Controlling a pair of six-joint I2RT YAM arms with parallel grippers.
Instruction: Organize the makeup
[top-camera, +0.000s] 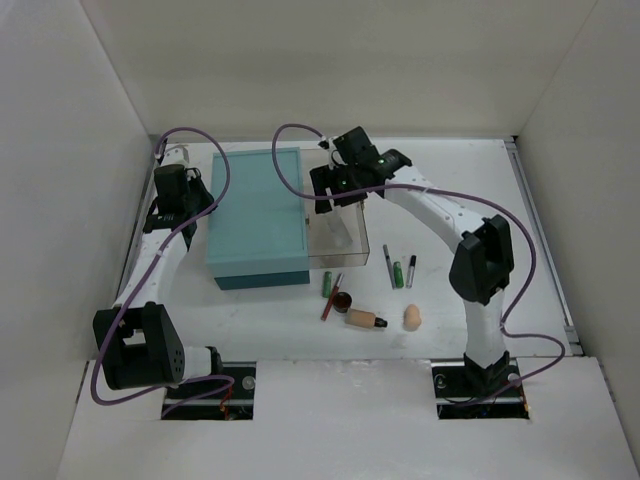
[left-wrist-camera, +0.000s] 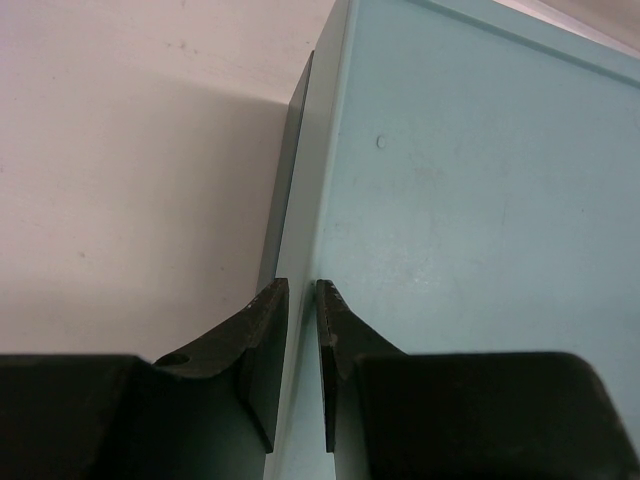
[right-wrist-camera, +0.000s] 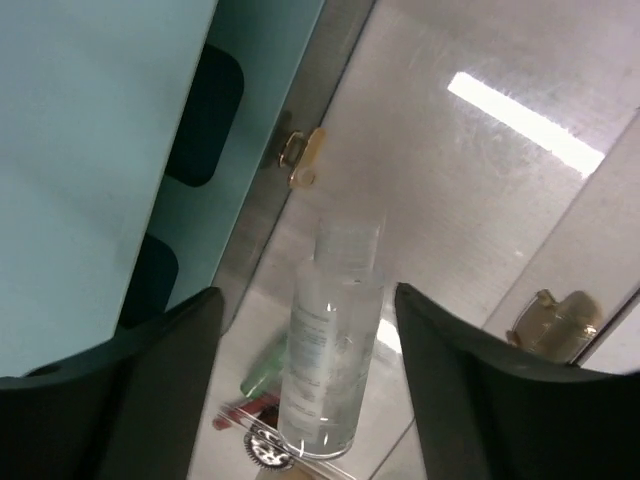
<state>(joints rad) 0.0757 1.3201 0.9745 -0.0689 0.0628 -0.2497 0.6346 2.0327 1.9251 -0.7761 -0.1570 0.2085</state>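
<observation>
The makeup lies on the table in front of the teal box (top-camera: 255, 218): two thin pencils (top-camera: 398, 268), two green tubes (top-camera: 328, 285), a red pencil (top-camera: 332, 297), a brown round pot (top-camera: 342, 301), a beige dark-capped bottle (top-camera: 366, 320) and a peach sponge (top-camera: 412, 317). The clear drawer (top-camera: 342, 240) is pulled out to the right. My right gripper (top-camera: 340, 188) (right-wrist-camera: 308, 295) is open above a clear bottle (right-wrist-camera: 330, 365) that is inside the drawer. My left gripper (top-camera: 185, 200) (left-wrist-camera: 302, 285) is nearly shut, empty, over the box's left top edge (left-wrist-camera: 310, 200).
White walls enclose the table on three sides. The drawer has gold fittings (right-wrist-camera: 302, 158). One green tube (right-wrist-camera: 262, 368) and the red pencil (right-wrist-camera: 240, 410) show through the drawer's clear wall. The right arm's cable loops over the back of the box (top-camera: 290, 140).
</observation>
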